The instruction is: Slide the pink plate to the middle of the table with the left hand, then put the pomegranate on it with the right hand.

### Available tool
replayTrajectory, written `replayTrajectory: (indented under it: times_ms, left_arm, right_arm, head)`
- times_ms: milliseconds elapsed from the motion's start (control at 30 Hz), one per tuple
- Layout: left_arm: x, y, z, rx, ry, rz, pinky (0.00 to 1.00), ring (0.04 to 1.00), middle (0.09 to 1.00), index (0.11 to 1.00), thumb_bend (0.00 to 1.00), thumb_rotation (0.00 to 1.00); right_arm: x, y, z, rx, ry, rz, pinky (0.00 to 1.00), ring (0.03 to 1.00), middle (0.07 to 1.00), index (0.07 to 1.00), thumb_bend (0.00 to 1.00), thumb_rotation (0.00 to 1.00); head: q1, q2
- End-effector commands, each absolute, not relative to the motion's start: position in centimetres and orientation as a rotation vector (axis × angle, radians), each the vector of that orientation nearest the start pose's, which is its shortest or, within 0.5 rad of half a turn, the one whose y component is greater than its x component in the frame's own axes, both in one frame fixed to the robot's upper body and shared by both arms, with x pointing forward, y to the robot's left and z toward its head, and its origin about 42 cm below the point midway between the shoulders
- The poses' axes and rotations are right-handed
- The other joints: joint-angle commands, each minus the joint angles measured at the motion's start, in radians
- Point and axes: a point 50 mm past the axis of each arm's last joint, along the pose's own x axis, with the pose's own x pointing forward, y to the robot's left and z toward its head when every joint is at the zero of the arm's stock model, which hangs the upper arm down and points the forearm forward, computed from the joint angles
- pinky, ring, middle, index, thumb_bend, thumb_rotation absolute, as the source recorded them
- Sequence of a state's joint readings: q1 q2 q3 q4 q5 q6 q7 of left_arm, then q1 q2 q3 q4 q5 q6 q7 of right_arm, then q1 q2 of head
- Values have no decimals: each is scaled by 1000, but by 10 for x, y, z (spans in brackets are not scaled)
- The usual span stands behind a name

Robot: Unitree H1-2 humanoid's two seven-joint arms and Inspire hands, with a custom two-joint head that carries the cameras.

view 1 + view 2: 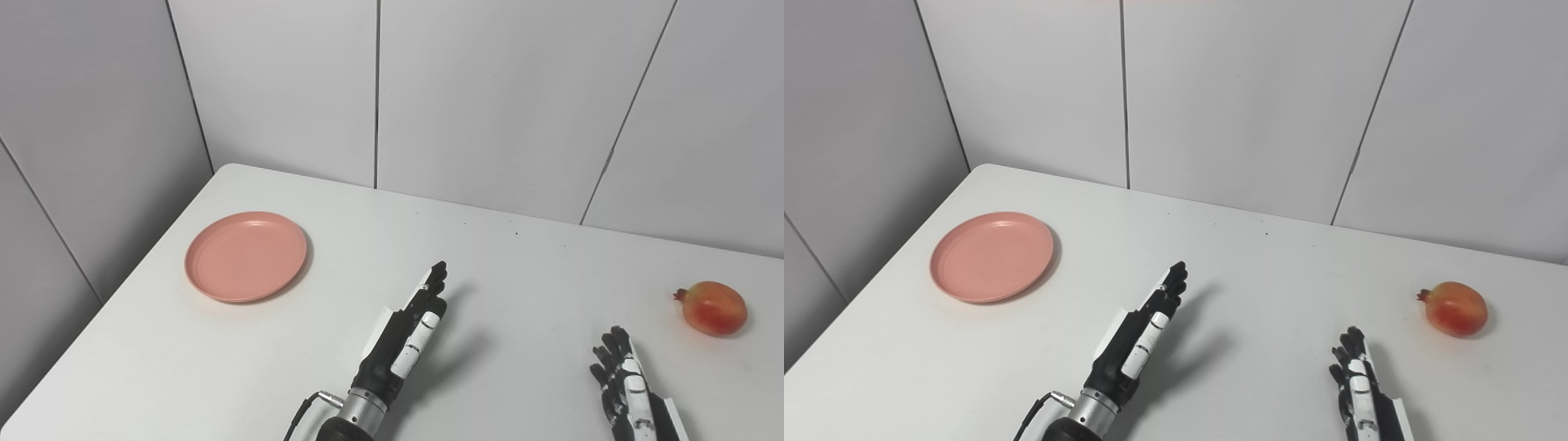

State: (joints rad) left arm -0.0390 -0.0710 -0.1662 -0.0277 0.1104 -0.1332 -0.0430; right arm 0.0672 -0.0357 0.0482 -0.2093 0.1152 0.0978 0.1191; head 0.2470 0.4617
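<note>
The white table (520,288) carries two things, and both hands are above it holding nothing.

The pink plate (245,256) lies flat and empty toward the table's left edge, near its far left corner. It is well to the left of the table's middle, and nothing touches it.

The pomegranate (712,307) lies on its side near the table's right edge, its small crown pointing left. It is far from the plate, with most of the table's width between them.

The left hand (407,334) comes up from the table's near edge on a black forearm with a metal wrist collar and a thin cable beside it. The hand is turned edge-on, with its fingers (436,278) straight, held close together and pointing toward the table's far side, slightly to the right. It grips nothing. It is raised above the surface, since its shadow falls on the table to the right of it. It is well to the right of the plate and nearer the table's front edge, apart from the plate.

The right hand (626,383) enters at the table's near edge on the right side, only partly in view. Its fingers (612,346) are extended and a little spread, pointing toward the table's far side, and hold nothing. The pomegranate lies beyond it and to its right, near but clear of the fingertips.
</note>
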Motion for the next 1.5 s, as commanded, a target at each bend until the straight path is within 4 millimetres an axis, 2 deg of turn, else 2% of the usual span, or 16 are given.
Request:
replayTrajectory:
  times_ms: [0,300,400,600,733,1033,1233,1367,1467]
  left_arm:
    - [297,130,155,21,-317,-216,990,987,1000,993,593,994]
    - [307,146,196,38,-442,-168,971,971,991,990,586,1000]
    - [310,153,208,50,-466,-150,992,979,994,992,605,1000]
    - [313,167,226,53,-510,-108,991,979,991,987,562,1000]
    - [316,181,234,60,-546,-84,993,981,997,998,542,1000]
    - [329,216,249,56,-571,12,990,984,989,981,577,1000]
    - [331,233,261,63,-590,79,986,973,987,982,543,1000]
    - [332,253,266,77,-586,108,996,972,982,974,510,1000]
    - [333,266,268,78,-586,147,966,958,967,957,506,1000]
  right_arm:
    - [263,-204,136,74,-110,171,1000,1000,1000,1000,207,1000]
    - [263,-204,135,75,-114,166,1000,1000,1000,1000,203,1000]
    - [263,-204,134,73,-116,166,1000,1000,1000,1000,198,1000]
    - [262,-206,134,74,-116,159,1000,1000,1000,1000,201,1000]
    - [262,-208,133,70,-115,157,1000,1000,1000,1000,207,1000]
    - [263,-209,131,76,-109,156,1000,1000,1000,1000,202,1000]
    - [263,-209,132,79,-113,163,1000,1000,1000,1000,181,1000]
    - [263,-209,132,81,-105,161,1000,1000,1000,1000,180,1000]
    - [262,-208,132,83,-102,158,1000,1000,1000,1000,185,1000]
  head:
    - [-4,1]
    - [-2,-10]
    - [0,-13]
    - [11,-12]
    - [15,-16]
    - [26,-19]
    - [27,-21]
    - [31,-21]
    - [29,-24]
